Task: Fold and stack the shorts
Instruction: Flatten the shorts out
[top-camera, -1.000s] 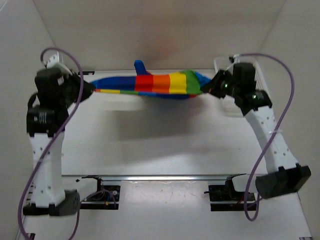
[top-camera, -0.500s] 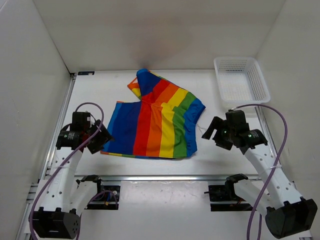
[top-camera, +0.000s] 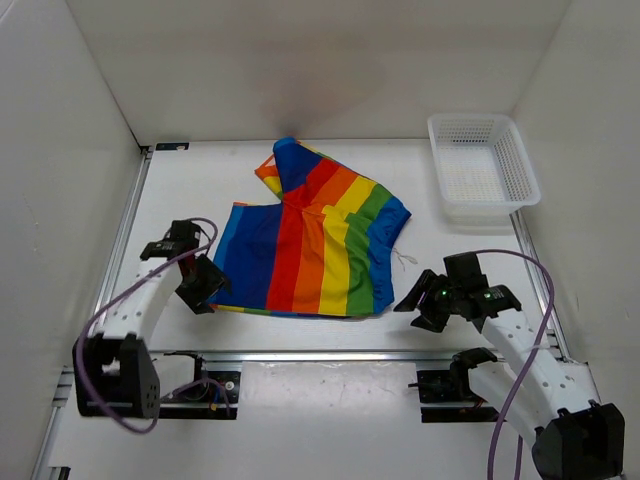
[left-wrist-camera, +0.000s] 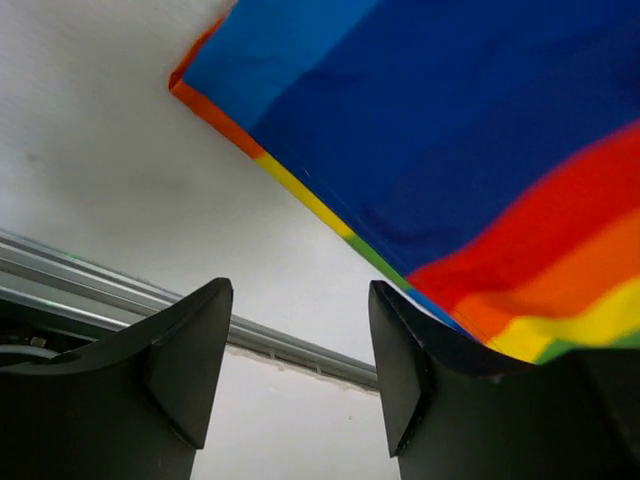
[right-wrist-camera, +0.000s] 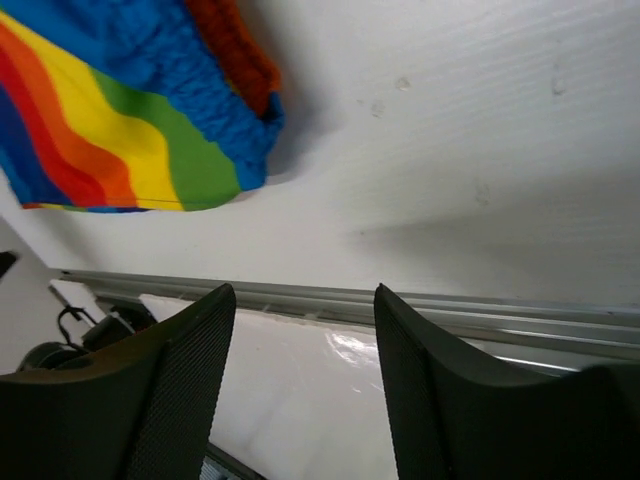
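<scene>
The rainbow-striped shorts (top-camera: 310, 235) lie spread on the white table, one leg folded up toward the back. My left gripper (top-camera: 203, 284) sits low just off their near left corner, open and empty; in the left wrist view the blue and red fabric (left-wrist-camera: 470, 150) fills the upper right above my gripper (left-wrist-camera: 300, 300). My right gripper (top-camera: 418, 303) hovers off the shorts' near right corner, open, holding nothing. The right wrist view shows that corner (right-wrist-camera: 130, 130) at upper left, apart from my gripper (right-wrist-camera: 305, 300).
A white mesh basket (top-camera: 483, 170) stands at the back right. A metal rail (top-camera: 320, 354) runs along the table's near edge just in front of both grippers. White walls enclose the left, back and right sides.
A second ago both grippers held the shorts stretched in the air. The shorts now lie flat on the table, both grippers have let go, opened and drawn back toward the near edge.
</scene>
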